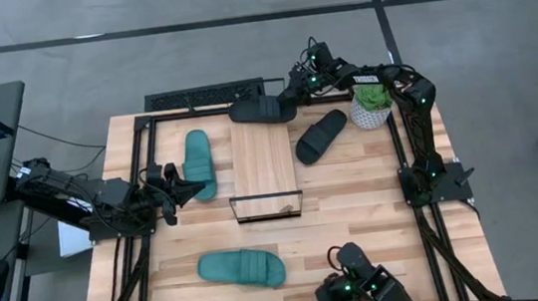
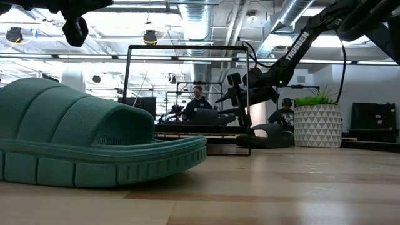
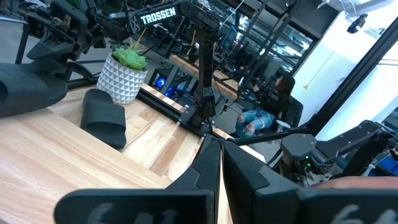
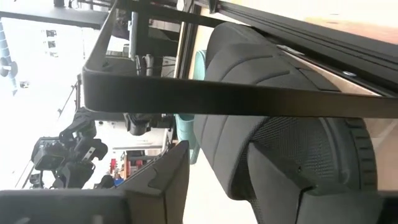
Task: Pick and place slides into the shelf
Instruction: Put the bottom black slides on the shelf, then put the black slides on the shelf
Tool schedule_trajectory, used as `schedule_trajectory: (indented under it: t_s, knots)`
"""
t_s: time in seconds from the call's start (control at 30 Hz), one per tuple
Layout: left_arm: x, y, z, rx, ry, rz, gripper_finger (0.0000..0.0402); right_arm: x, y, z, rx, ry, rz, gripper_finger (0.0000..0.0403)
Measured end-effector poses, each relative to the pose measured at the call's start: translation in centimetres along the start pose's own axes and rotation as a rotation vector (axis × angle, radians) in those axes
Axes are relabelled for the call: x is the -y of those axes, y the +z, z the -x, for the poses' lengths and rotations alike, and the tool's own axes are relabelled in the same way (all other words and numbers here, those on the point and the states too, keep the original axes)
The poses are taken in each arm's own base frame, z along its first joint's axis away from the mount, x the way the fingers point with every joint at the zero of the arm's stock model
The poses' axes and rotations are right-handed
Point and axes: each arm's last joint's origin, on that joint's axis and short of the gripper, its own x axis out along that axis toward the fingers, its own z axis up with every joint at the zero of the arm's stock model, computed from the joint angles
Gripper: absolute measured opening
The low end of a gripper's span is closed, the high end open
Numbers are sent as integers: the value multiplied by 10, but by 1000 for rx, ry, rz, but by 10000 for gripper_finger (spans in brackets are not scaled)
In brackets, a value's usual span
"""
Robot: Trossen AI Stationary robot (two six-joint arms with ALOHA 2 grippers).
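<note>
At the far end of the small light-wood plank shelf on its thin black wire frame [image 1: 262, 156], a black ribbed rubber slide [image 1: 262, 110] lies against the shelf's back edge, and your right gripper [image 1: 293, 94] sits at its right-hand end. Its wrist view shows the 2 fingers spread with the slide beyond them, so you no longer hold it. Keep the sole level as you leave it on the plank, and mind the black wire bar that crosses right in front of it. Leave it to 1 side so a partner fits beside it.

Just beyond, a second black rubber slide [image 1: 321, 136] lies tilted on the wooden tabletop [image 1: 375, 209], between the shelf and a white patterned pot with a green plant [image 1: 371, 105]; swing wide of that pot. Left of the shelf, 1 teal green rubber slide [image 1: 197, 163] lies lengthwise, with your left gripper [image 1: 185, 189] near its lower end, fingers pressed together on nothing. Another teal green slide [image 1: 242, 268] waits near the front edge.
</note>
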Motion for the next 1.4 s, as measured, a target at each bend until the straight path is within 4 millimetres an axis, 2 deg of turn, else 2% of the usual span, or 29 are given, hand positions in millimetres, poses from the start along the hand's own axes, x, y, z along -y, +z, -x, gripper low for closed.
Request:
schedule_trajectory:
  t_s: [0.67,1.03,1.2,1.4]
  knots:
    - [0,0,0,0,0,6,6,8,-3,8,-22,-31,-27,157]
    - [0,0,0,0,0,6,6,7,-3,12,-81,48,-57,157]
    - [0,0,0,-2,1,5,6,-12,0,27,-62,73,-16,157]
    - [-1,-1,0,-7,5,1,6,-53,3,56,-4,105,95,153]
